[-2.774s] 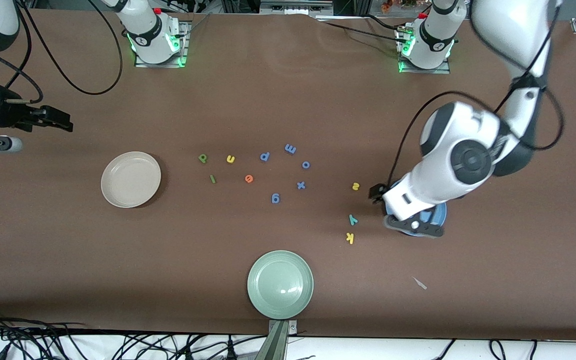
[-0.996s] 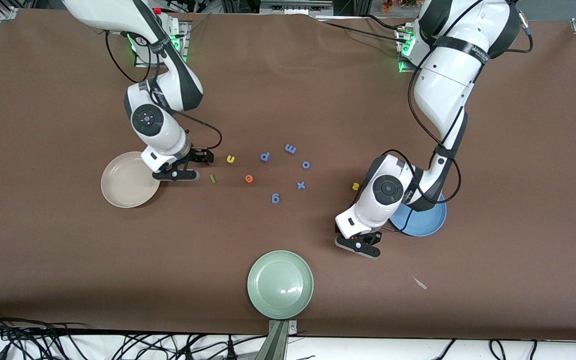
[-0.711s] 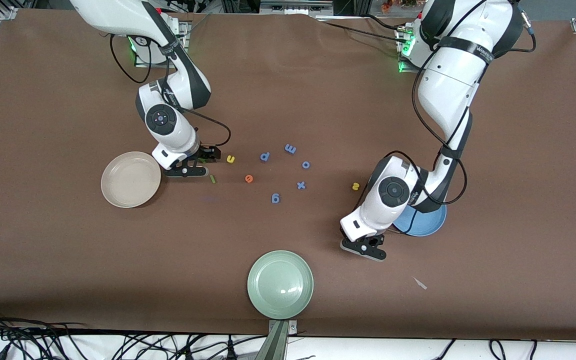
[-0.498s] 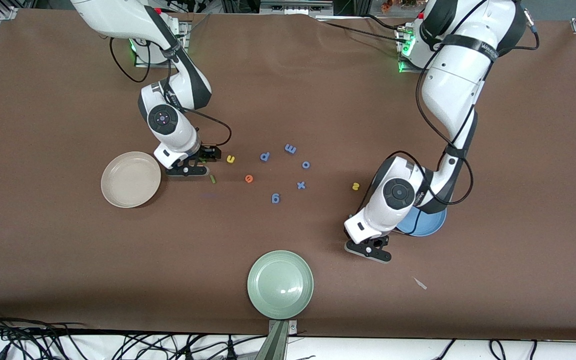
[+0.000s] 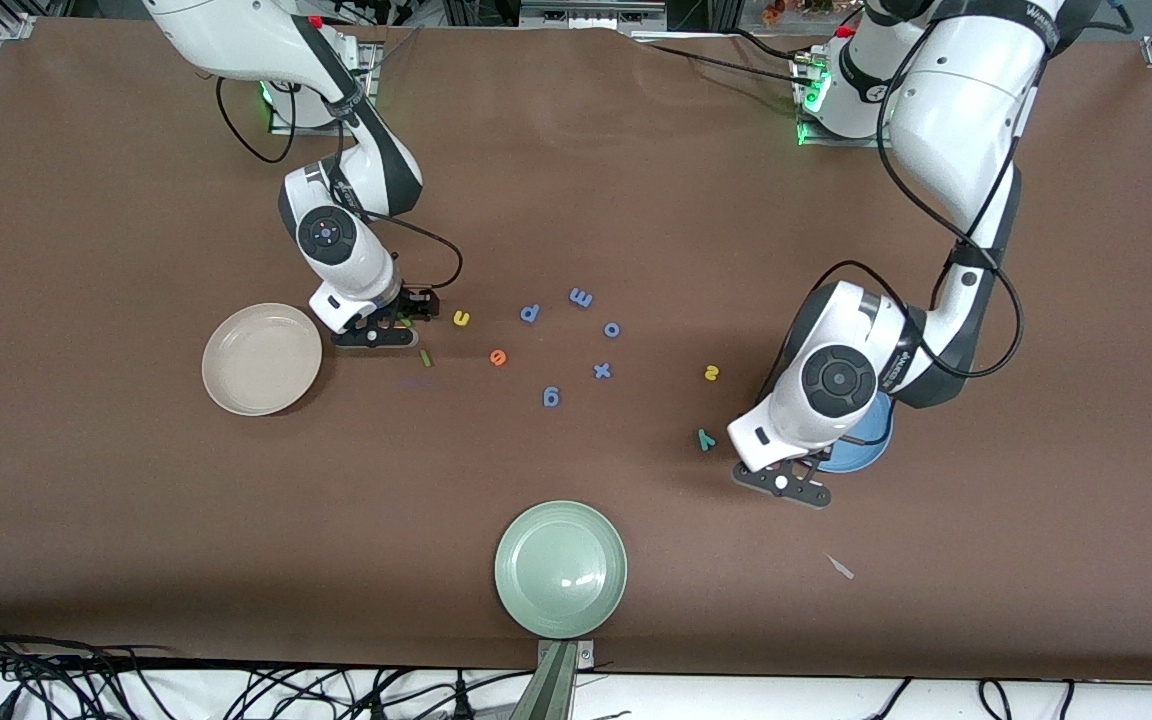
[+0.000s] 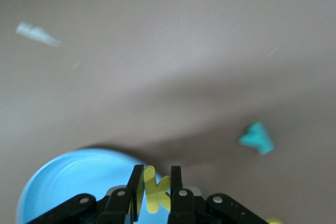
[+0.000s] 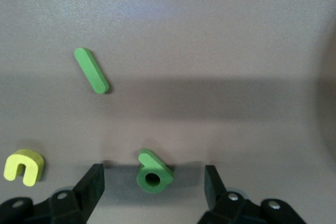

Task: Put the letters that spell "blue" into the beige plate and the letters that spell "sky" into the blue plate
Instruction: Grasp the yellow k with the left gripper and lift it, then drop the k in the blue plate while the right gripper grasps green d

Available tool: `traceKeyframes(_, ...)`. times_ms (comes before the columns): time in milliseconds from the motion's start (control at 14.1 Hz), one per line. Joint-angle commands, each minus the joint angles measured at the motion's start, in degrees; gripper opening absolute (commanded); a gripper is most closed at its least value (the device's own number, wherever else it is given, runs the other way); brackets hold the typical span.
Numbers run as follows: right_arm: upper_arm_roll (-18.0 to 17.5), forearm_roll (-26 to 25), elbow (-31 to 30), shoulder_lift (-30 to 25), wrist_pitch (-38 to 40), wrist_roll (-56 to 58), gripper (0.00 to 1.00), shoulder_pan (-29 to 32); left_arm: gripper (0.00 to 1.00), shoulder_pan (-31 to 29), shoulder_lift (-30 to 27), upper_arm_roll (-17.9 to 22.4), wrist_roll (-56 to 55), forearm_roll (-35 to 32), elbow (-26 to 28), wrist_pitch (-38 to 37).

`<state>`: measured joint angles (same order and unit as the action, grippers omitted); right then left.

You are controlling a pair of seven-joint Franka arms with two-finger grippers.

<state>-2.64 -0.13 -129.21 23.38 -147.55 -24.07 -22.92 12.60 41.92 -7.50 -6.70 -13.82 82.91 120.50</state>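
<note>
Brown table, left pincer [image 6: 156, 187] pinching yellow k [image 6: 155, 195], right pincer [image 7: 153, 182] wide around green b [image 7: 153, 173]

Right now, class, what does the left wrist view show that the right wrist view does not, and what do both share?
Left wrist only: the left gripper shut on the yellow k over the blue plate, with the teal y on the table.

Right wrist only: the open right gripper around the green b, plus the green l and yellow u.

Shared: only the brown table.
</note>
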Motion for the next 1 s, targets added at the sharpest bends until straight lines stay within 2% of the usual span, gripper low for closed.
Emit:
traceKeyframes(0,0.00,-0.22,-0.60,0.09,-1.33,0.16,0.77,-0.20,0.10,-4.06,-9.82,-0.85,1.95,-3.75,18.55,8.22)
traceKeyframes(71,0.00,-0.22,-0.60,0.09,-1.33,0.16,0.77,-0.11,0.12,-4.77,-11.58,-0.85,1.95,-3.84,23.65,12.87)
traceKeyframes(142,0.18,-0.22,-0.51,0.00,-1.33,0.43,0.77,-0.11,0.17,-6.08,-12.21,-0.85,1.95,-3.84,26.57,16.40)
traceKeyframes(213,0.18,-0.22,-0.51,0.00,-1.33,0.69,0.73,-0.11,0.41,-6.96,-12.13,-0.85,1.95,-3.84,27.38,17.74)
traceKeyframes(284,0.26,-0.22,-0.43,0.09,-1.51,0.78,0.72,-0.02,0.82,-6.80,-12.04,-0.85,1.95,-3.84,27.30,17.75)
traceKeyframes(356,0.35,-0.22,-0.42,0.09,-1.86,0.78,0.67,-0.02,1.00,-6.53,-12.04,-0.85,1.95,-3.84,27.04,17.66)
traceKeyframes(498,0.26,-0.22,-0.51,0.09,-1.86,0.78,0.56,-0.02,1.00,-6.09,-12.13,-1.11,1.25,-3.67,25.56,17.05)
traceKeyframes(711,0.27,-0.22,-0.51,0.09,-1.86,0.78,0.36,-0.02,1.00,-3.64,-11.43,-2.87,-0.93,-2.53,16.70,5.66)
traceKeyframes(925,0.35,-0.22,-0.42,0.09,-1.51,0.69,0.26,-0.02,1.00,-1.09,-9.06,-2.96,-7.60,1.84,11.67,3.42)
